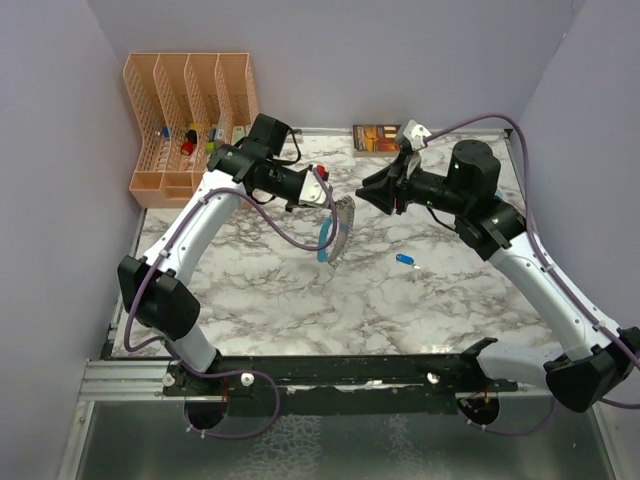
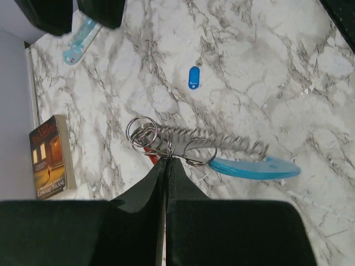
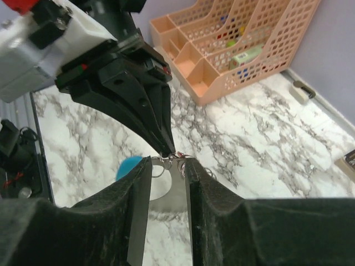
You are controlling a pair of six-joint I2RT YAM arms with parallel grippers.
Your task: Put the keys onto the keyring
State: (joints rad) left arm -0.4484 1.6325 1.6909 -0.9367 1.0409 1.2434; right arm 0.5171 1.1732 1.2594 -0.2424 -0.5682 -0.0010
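Risk of a dropped keyring mid-air

Pinching the keyring [image 2: 188,145] by its rings with the left gripper [image 2: 165,160], jaws fully together, well clear above the table [image 1: 300,320]. Nearing those same rings with the right gripper [image 3: 168,162], jaws parted, visibly clamping nothing. Could tug the rings out of that thin pinch if closing off-centre; could set the hanging bunch swinging.

Counting: one keyring. Two keys: blue key [image 2: 193,77] loose on the table, well apart; red key [image 2: 150,158] peeking under the rings, attachment unclear. One book [image 2: 51,158], one orange rack [image 1: 190,110].
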